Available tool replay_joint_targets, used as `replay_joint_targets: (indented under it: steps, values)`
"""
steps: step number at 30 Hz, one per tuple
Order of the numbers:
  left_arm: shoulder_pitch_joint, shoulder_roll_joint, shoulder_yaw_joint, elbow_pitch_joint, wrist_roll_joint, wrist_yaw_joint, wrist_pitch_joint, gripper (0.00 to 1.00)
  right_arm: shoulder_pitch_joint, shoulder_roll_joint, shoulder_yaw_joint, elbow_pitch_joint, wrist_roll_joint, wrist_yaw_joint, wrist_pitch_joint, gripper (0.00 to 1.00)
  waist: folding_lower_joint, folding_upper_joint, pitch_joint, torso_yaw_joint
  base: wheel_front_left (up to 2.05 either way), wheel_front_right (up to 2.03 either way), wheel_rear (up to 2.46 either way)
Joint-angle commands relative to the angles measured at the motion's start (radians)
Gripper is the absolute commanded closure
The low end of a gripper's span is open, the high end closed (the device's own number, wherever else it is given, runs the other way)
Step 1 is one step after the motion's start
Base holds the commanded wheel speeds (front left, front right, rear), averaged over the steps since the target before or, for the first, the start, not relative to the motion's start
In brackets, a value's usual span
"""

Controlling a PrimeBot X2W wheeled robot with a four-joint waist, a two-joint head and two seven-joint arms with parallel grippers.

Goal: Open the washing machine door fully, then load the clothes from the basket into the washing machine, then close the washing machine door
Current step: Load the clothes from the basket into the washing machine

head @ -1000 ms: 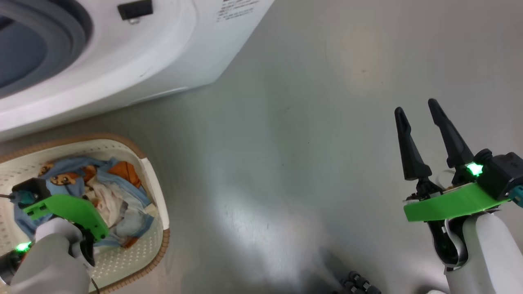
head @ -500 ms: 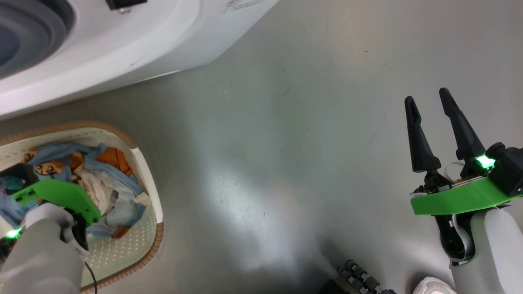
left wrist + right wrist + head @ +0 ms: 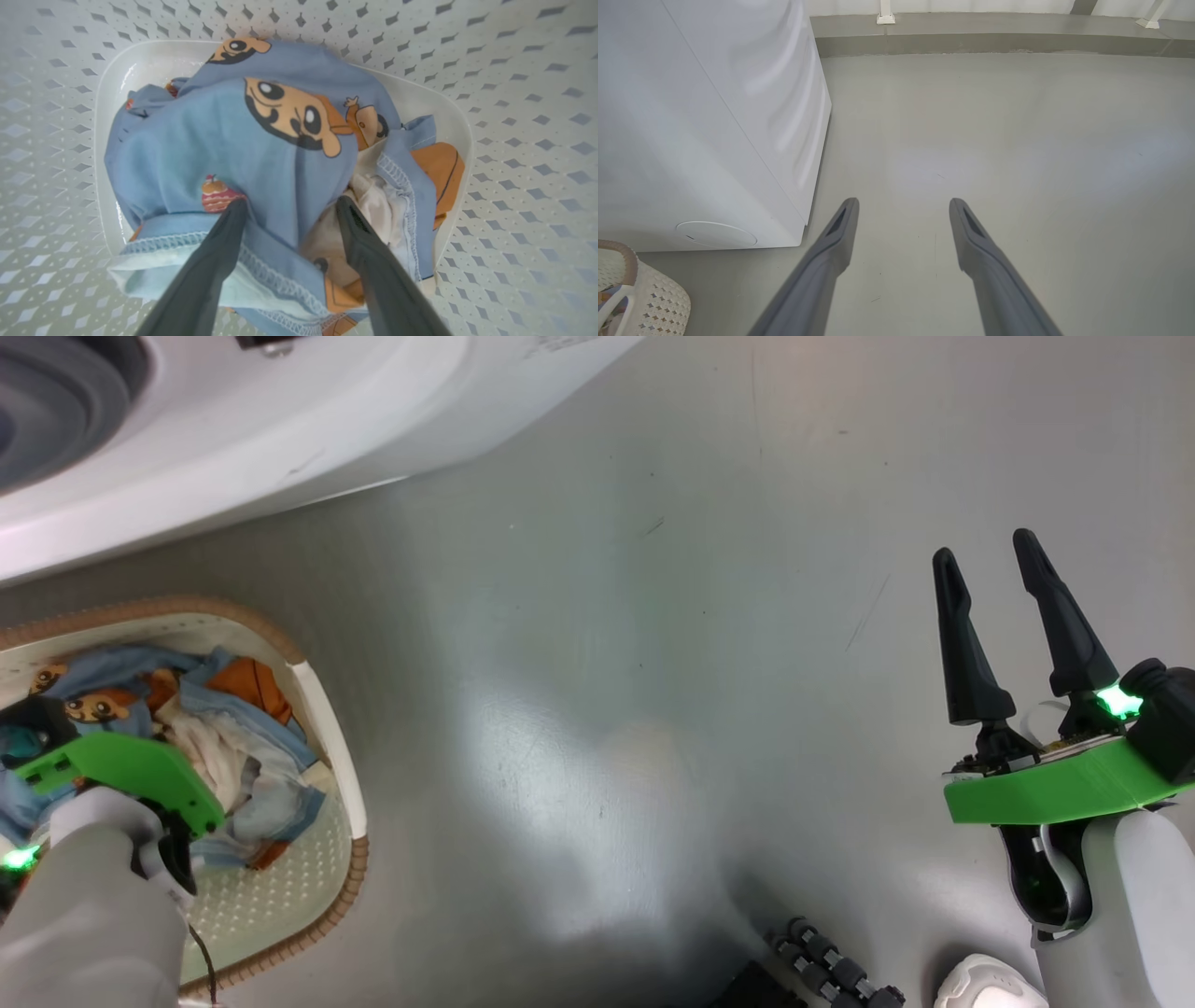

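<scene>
Grey glossy floor (image 3: 653,663), with a low kerb (image 3: 971,44) along its far edge. The white washing machine (image 3: 280,420) stands on the floor; its grey door seal (image 3: 56,401) is in view and there's a round cover (image 3: 717,233) low on the front. Basket (image 3: 322,737) is on the floor near the machine's front, with a strip of floor between them. Clothes (image 3: 243,154) are heaped in the basket: blue bear print plus white cloth. Black wheel with rollers at the floor's near edge. Left end effector (image 3: 292,205) is down in the basket, fingers spread wide, tips on the clothes, a blue fold between them, not clamped. Right end effector (image 3: 984,545) is released and spread wide over bare floor, holding nothing, well apart from the basket.
</scene>
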Motion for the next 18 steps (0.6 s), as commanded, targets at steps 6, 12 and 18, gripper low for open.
replay_joint_targets:
  steps: [6,12,18]
  values:
    - [0.003,0.033,0.008,-0.001,-0.008,0.019,-0.015,0.00,0.014,-0.018,0.008,-0.026,0.010,-0.001,-0.005,0.00,-0.0001,-0.0001,0.013,-0.002,0.00,0.00,0.00]
    - [0.005,0.031,-0.001,-0.001,-0.009,0.026,-0.018,0.00,0.011,-0.019,-0.003,-0.028,0.010,-0.001,-0.005,0.00,-0.0001,-0.0001,0.022,-0.005,0.00,0.00,0.00]
    - [0.012,0.025,-0.011,-0.001,-0.013,0.023,-0.014,0.34,0.011,-0.025,-0.014,-0.032,0.010,-0.001,-0.005,0.00,-0.0001,-0.0001,0.030,-0.002,0.00,0.00,0.00]
